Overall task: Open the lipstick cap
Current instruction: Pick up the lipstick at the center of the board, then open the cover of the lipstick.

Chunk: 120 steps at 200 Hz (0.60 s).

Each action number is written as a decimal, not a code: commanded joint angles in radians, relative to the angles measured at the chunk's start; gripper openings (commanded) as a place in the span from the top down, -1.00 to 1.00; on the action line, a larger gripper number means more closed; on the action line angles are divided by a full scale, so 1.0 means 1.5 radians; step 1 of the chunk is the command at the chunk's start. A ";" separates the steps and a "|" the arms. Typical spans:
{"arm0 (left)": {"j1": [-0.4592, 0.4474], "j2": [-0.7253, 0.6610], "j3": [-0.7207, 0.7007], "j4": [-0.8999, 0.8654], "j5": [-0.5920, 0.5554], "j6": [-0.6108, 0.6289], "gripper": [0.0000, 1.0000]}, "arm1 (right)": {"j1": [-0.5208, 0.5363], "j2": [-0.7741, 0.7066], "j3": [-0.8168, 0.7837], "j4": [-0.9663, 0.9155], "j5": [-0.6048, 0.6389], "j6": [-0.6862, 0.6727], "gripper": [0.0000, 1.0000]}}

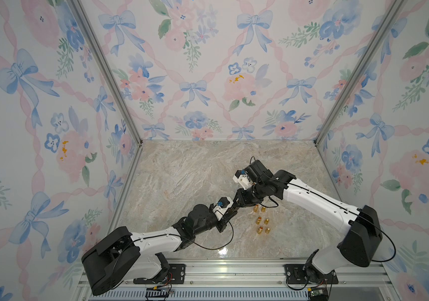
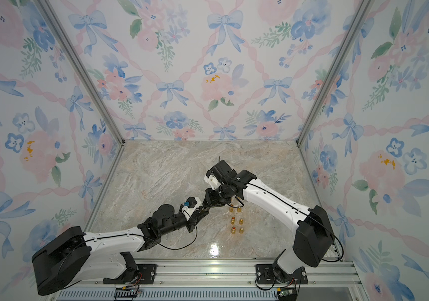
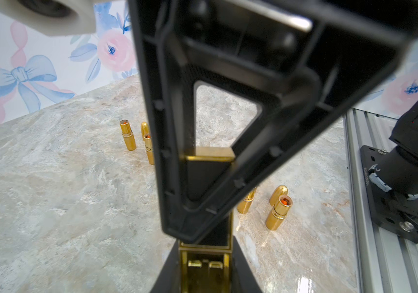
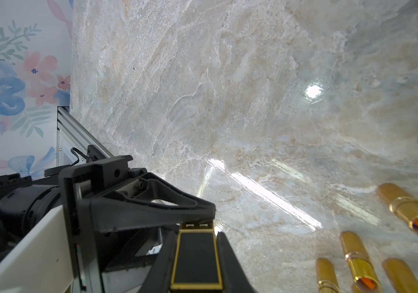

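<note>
A square black-and-gold lipstick (image 4: pixel 195 256) is held in the air between my two grippers, above the marble table (image 1: pixel 182 182). My right gripper (image 4: pixel 196 236) is shut on its black, gold-edged part. My left gripper (image 3: pixel 205 253) is shut on the gold end (image 3: pixel 204 269). The black part and the gold end sit joined, and I cannot tell which of them is the cap. In both top views the two grippers meet tip to tip, left gripper (image 1: pixel 230 210) and right gripper (image 1: pixel 236 206), and hide the lipstick.
Several small round gold lipstick tubes (image 1: pixel 258 220) with orange tips stand in pairs with gold caps (image 1: pixel 266 221) on the table just right of the grippers. An aluminium rail (image 1: pixel 234 271) runs along the front edge. Floral walls close in three sides.
</note>
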 commanded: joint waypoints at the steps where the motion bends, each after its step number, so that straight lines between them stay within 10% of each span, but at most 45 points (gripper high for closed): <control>1: -0.002 0.004 -0.006 0.015 -0.028 0.003 0.66 | -0.006 -0.015 -0.005 0.004 -0.009 0.023 0.59; 120: -0.002 -0.020 -0.048 -0.018 -0.068 -0.027 1.00 | -0.035 -0.089 0.010 0.010 -0.017 0.027 0.50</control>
